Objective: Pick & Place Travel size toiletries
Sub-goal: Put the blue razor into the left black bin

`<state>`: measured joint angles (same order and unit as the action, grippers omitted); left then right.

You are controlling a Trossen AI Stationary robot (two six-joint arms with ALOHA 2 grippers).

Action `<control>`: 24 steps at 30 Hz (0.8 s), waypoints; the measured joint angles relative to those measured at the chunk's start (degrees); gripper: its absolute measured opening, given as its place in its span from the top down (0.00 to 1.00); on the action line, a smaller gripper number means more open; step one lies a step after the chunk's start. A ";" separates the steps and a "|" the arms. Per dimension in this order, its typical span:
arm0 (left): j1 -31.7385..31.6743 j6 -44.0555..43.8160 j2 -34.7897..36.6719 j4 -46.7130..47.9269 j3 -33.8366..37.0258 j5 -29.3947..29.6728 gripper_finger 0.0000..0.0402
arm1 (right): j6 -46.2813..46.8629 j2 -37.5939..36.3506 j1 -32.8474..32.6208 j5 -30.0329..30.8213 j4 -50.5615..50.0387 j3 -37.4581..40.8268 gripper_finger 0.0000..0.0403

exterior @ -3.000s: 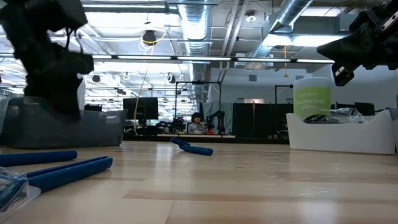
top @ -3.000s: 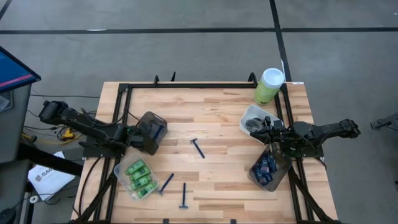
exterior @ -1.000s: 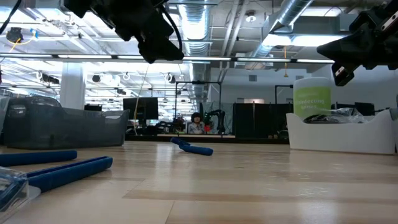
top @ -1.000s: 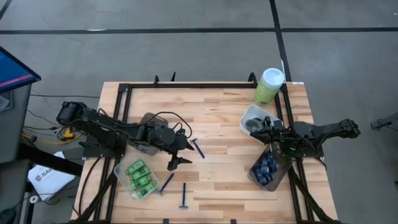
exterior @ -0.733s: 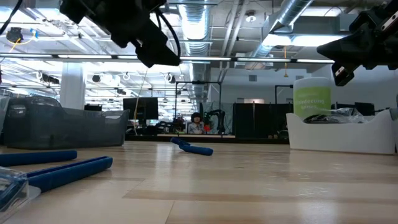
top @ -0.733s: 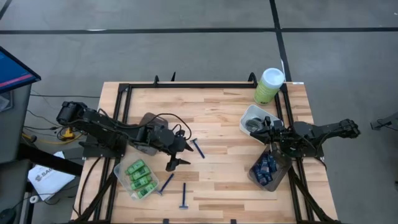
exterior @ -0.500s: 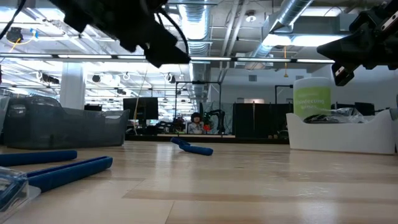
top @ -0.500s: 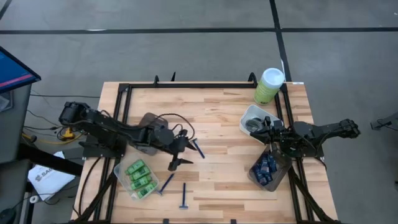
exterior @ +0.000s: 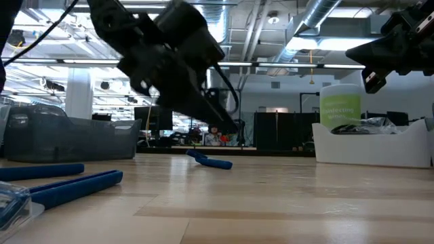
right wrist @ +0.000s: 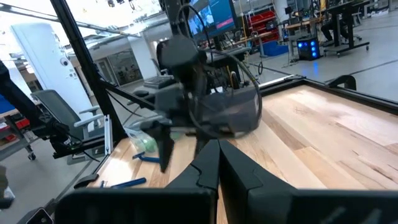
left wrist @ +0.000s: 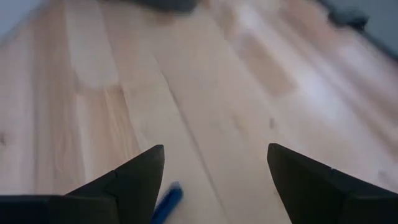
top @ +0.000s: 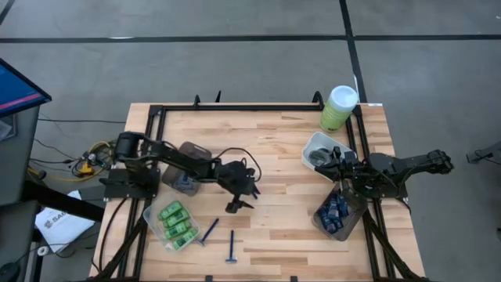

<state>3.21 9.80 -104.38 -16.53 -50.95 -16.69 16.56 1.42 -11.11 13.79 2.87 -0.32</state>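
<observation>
Right now the left claw [top: 244, 196] hangs over the middle of the wooden counter [top: 282, 149], its two fingers spread wide with nothing between them. It is directly above one blue razor [exterior: 209, 161] that lies on the wood. From the left wrist view, the tip of this razor [left wrist: 165, 203] shows just beside one finger [left wrist: 134, 180], and I cannot tell if the finger touches it.

Two more razors are nearer the front edge of the counter: one lies at an angle [top: 209, 230] and the other lies almost straight [top: 232, 247], close to each other but apart. Just beside the angled razor there is a clear tub [top: 153, 218] with green mini bottles [top: 176, 222] inside. A smoky tub [top: 190, 153] stands behind it, under the left arm.

The right claw [top: 345, 171] stays on the right side of the counter, with its fingers pressed together and holding nothing. It is between a white tub [top: 311, 146] with dark round things inside and another clear tub [top: 356, 215] that holds small dark-blue tubes [top: 335, 211]. A tall pale-green canister with a white lid [top: 339, 107] stands at the far right corner, well apart from both claws.
</observation>
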 joint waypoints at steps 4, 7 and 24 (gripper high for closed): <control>-0.66 2.22 -3.31 -0.37 -0.27 -0.18 0.30 | -0.01 -0.01 0.00 -0.01 0.14 0.00 1.00; -1.07 3.77 -4.95 0.01 0.10 -0.15 0.30 | 0.01 0.06 0.00 -0.01 -0.02 0.00 1.00; -1.11 4.62 -8.54 0.72 -0.12 3.29 0.70 | -0.01 0.04 0.04 -0.25 -0.09 -0.02 1.00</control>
<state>2.11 14.42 -112.92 -15.81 -51.06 -13.39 16.56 1.45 -11.07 13.54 2.78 -0.34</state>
